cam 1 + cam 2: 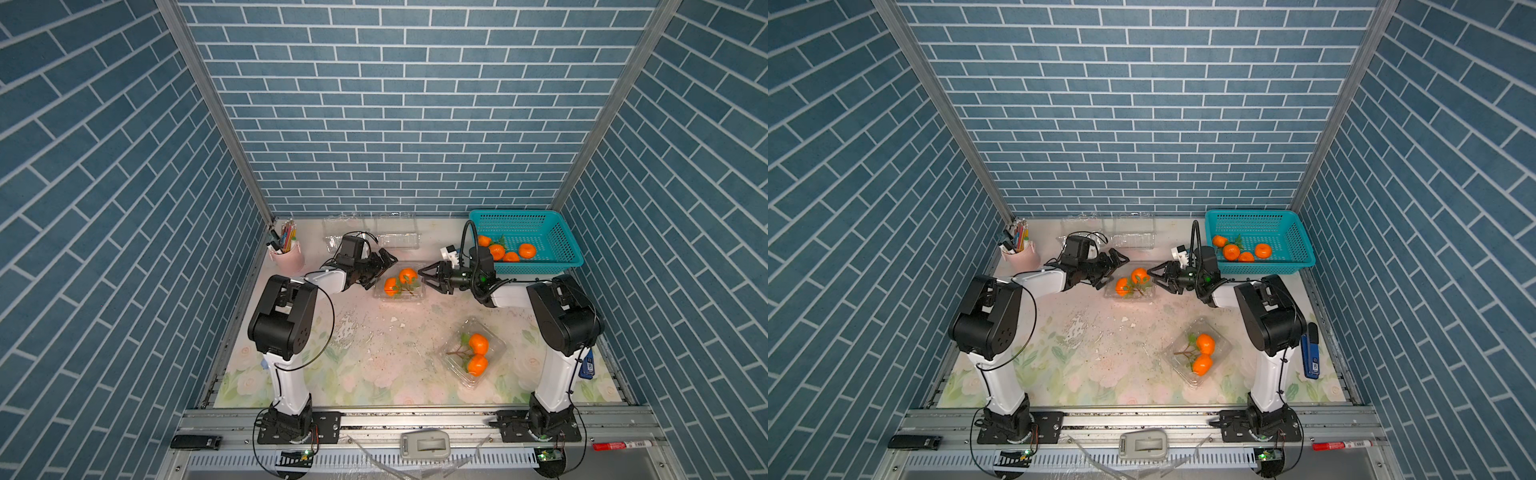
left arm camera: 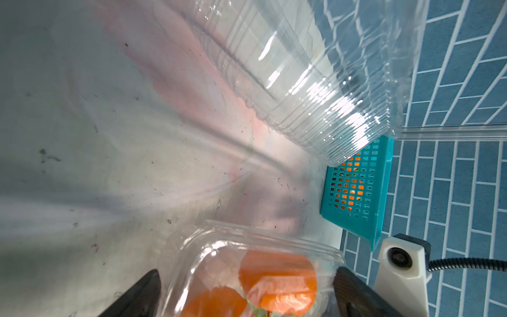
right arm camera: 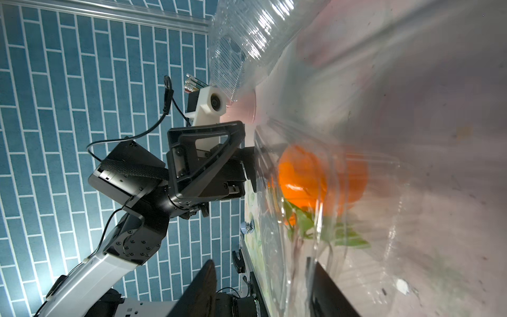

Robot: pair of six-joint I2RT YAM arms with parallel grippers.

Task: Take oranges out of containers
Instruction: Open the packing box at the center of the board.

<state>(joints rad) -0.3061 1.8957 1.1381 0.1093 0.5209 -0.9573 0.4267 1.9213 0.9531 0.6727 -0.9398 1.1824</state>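
A clear container [image 1: 417, 294] at mid-table holds two oranges [image 1: 408, 275] joined by a leafy twig. My left gripper [image 1: 380, 271] is open wide at its left end; in the left wrist view the black fingers [image 2: 142, 293] stand either side of the container [image 2: 192, 247]. My right gripper [image 1: 422, 277] is at its right end, open, with the clear rim [image 3: 299, 274] between its jaws [image 3: 262, 263]. Front right, a second container [image 1: 496, 347] holds two oranges [image 1: 478, 344]. Two empty containers [image 1: 397, 239] lie at the back.
A teal basket [image 1: 540, 266] at the back right holds several oranges [image 1: 527, 250]. A pink pen cup [image 1: 287, 257] stands at the back left. Blue brick walls close three sides. White crumbs [image 1: 392, 319] lie on the floral mat.
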